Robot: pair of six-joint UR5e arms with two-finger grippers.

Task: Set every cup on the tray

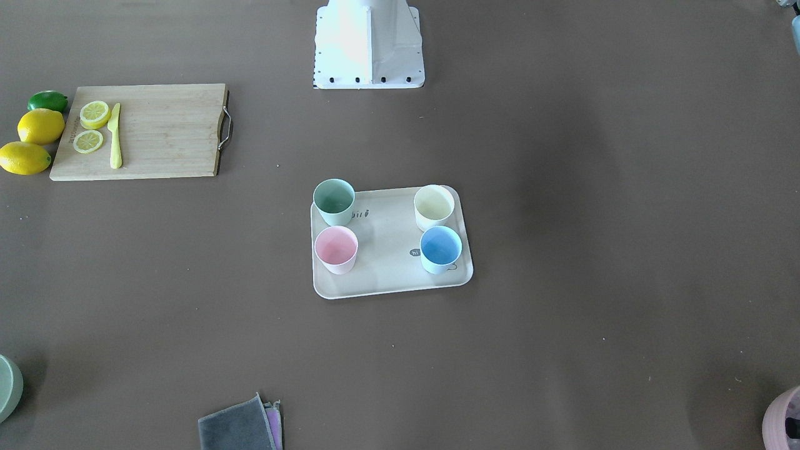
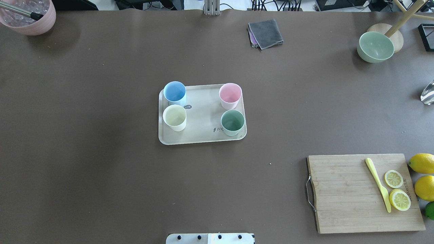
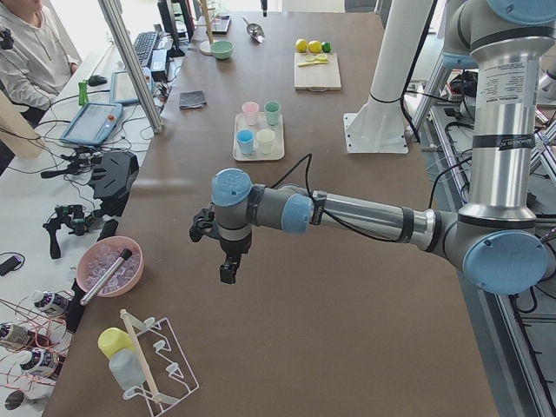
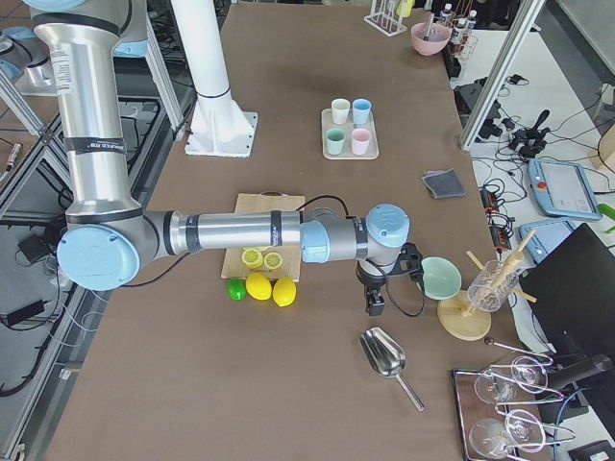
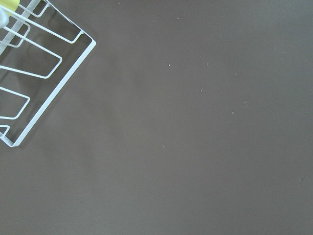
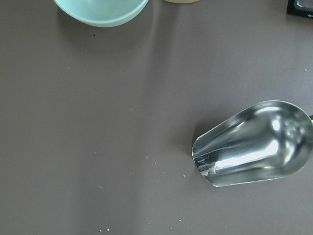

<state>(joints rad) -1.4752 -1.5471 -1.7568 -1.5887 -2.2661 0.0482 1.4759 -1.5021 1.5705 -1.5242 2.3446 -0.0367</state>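
The beige tray [image 2: 200, 137] lies mid-table, and all four cups stand upright on it. In the overhead view the light blue cup [image 2: 174, 91] and cream cup [image 2: 174, 116] are at its left end, and the pink cup [image 2: 230, 94] and mint green cup [image 2: 232, 121] at its right end. The tray [image 1: 387, 281] also shows in the front-facing view. My left gripper [image 3: 228, 269] hangs over bare table far from the tray, near the table's left end. My right gripper [image 4: 373, 305] hangs near the right end, beside the green bowl. I cannot tell whether either is open or shut.
A wooden cutting board [image 2: 342, 193] holds lemon slices and a yellow knife [image 2: 377, 184], with whole lemons [image 2: 422, 162] beside it. A grey cloth [image 2: 265, 33], a green bowl [image 2: 375, 46] and a pink container [image 2: 30, 17] stand at the far edge. A wire rack [image 5: 34, 73] and a metal scoop [image 6: 254, 144] lie under the wrists.
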